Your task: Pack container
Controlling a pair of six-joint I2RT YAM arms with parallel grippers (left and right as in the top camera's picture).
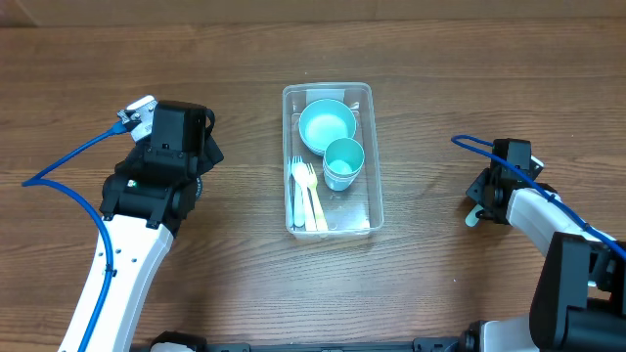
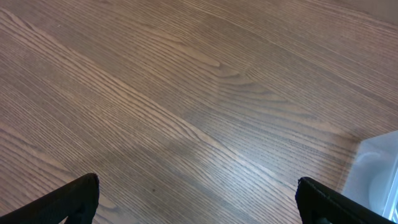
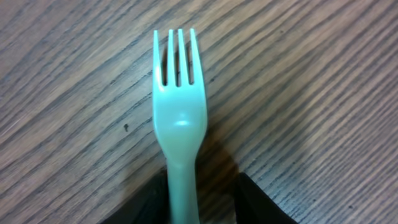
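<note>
While left gripper (image 2: 198, 190) gapes, right gripper (image 3: 200, 190) straddles fork (image 3: 179, 118), half-open

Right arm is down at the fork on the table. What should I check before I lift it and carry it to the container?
1. Handle of the fork sits between the fingers of the right tool: ok.
2. Grip firm on the handle: cannot tell.
3. Tines pointing away from the wrist, nothing lying on them: ok.
4. Free floor in the container beside the cutlery, below the cup and bowl: ok.
5. The left tool open, empty and outside the container: ok.
</note>
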